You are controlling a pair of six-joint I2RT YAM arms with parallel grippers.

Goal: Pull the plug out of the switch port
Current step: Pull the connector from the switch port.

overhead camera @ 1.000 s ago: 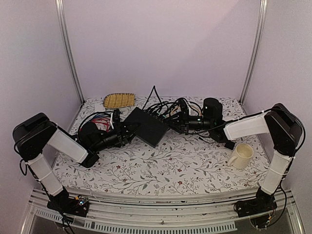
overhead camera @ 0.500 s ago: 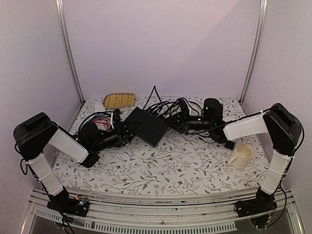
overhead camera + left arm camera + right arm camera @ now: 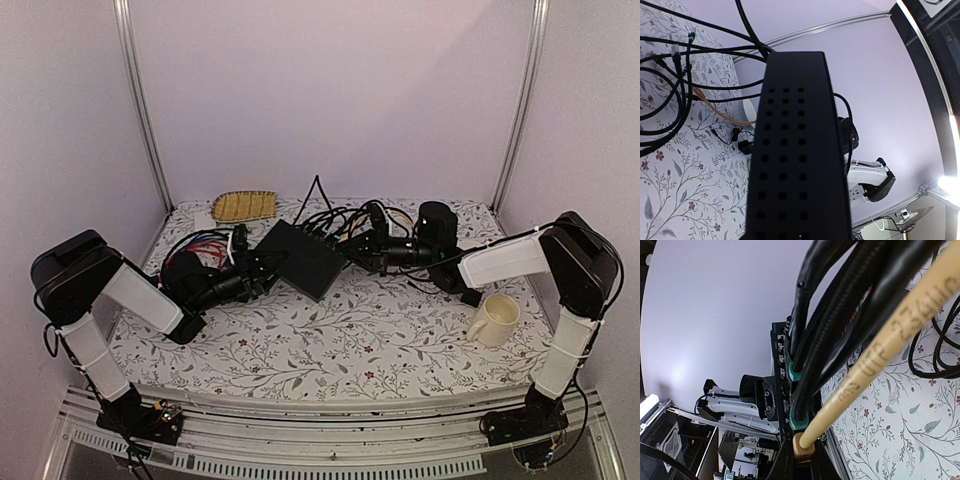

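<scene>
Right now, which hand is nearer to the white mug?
Right. The right hand sits at the cabled edge of the switch, left of the mug; the left hand lies beyond the switch, further left.

Floral table, switch, cables, mug, tray

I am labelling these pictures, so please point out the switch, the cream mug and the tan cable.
switch (image 3: 306,260), top external view, middle of top face
cream mug (image 3: 492,322), top external view, outer wall
tan cable (image 3: 890,346), right wrist view, printed stretch of sheath
</scene>
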